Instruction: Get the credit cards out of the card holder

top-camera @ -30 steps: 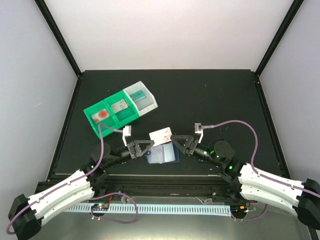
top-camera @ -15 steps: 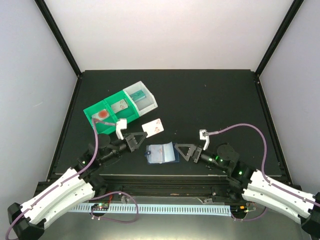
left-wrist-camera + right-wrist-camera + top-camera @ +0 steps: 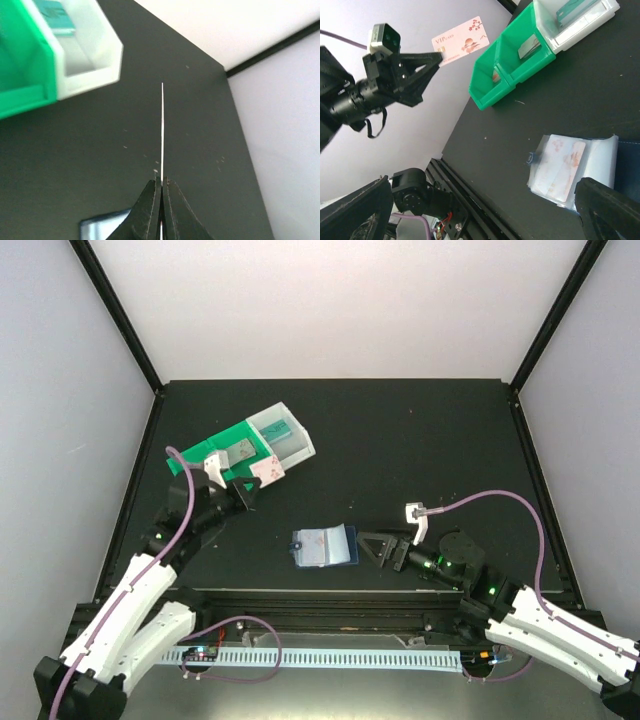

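Soft, even overhead light leaves the white walls (image 3: pixel 330 310) nearly washed out, while the matte black table (image 3: pixel 420 440) swallows shadows. In the left wrist view the left gripper (image 3: pixel 161 186) is a sharp dark silhouette pinching the thin pale pink plastic credit card (image 3: pixel 162 130), a crisp bright line, whereas the green plastic compartment tray with a white end bin (image 3: pixel 30 55), up and left of that gripper, is smeared. In the right wrist view the right gripper (image 3: pixel 484 200) shows its spread black fingers (image 3: pixel 355 210) as soft blurs, and between them the flat translucent pale-blue plastic sleeve (image 3: pixel 600 155) carries a faint sheen.
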Tool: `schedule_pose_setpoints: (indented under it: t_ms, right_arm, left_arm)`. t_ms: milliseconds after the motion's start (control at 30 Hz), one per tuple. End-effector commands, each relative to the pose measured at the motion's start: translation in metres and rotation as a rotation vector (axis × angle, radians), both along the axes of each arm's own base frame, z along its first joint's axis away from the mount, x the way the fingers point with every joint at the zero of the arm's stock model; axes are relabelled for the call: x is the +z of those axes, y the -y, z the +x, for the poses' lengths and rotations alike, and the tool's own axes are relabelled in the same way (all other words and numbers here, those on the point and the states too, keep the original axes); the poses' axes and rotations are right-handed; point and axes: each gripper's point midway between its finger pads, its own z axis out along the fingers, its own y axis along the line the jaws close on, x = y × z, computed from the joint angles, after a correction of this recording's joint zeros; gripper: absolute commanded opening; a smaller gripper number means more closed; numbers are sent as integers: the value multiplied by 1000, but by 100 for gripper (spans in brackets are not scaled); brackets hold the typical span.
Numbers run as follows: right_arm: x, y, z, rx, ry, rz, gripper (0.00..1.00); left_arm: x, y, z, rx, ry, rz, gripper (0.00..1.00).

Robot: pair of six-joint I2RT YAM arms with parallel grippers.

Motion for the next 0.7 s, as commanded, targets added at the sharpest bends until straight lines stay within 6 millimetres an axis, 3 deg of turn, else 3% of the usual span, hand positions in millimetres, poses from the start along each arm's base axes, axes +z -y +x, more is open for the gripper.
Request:
schedule_pose_setpoints:
  t_ms: [0,300,667]
  right_arm:
    - [10,1,4,-13,35,-25,100]
    - [17,-3,3,4,32,-36,100]
    - [20,2,10,-39,53,-60,100]
  left_arm:
    - [10,-20,15,5,-32,44,1]
    - [-5,-67,68,127,-128,118,2]
    - [-43,-94,131,236,-266,93,2]
